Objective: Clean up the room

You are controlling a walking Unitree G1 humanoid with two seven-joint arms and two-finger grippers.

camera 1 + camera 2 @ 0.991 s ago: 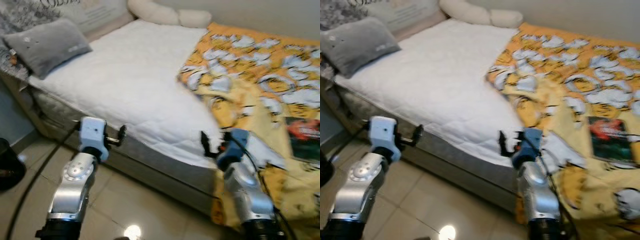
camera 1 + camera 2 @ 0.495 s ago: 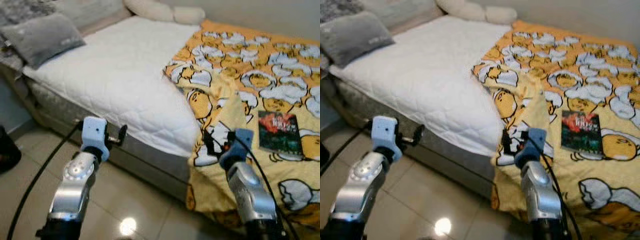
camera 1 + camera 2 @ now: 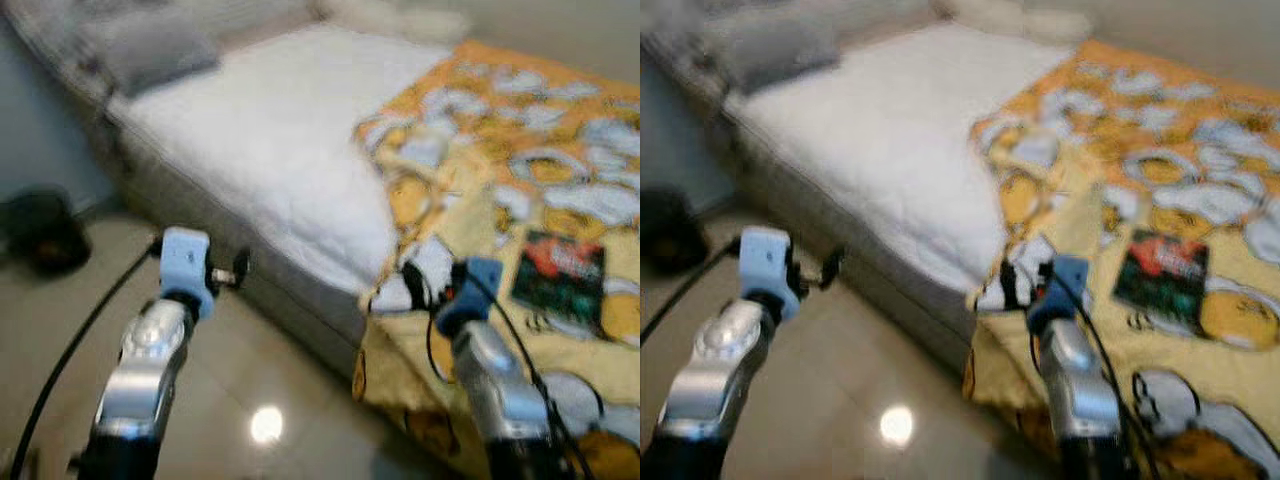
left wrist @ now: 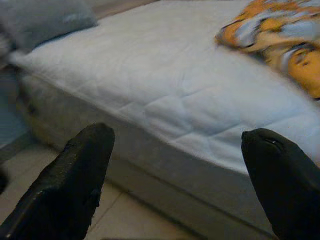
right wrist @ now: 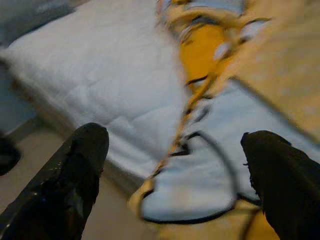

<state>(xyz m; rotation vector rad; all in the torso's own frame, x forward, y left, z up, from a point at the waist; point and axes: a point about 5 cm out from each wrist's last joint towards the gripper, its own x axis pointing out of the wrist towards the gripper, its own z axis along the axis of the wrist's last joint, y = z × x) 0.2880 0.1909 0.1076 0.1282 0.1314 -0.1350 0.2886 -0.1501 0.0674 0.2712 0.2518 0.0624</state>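
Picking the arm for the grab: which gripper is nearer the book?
Right. The right gripper hangs over the blanket edge beside the book; the left gripper is off the bed, over floor.

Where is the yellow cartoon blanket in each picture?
Left eye view: yellow blanket covers the bed's right side.
Right eye view: same, right side.
Left wrist view: bunched beyond the gripper's fingers.
Right wrist view: between the fingers.
Shared landmark: white mattress.
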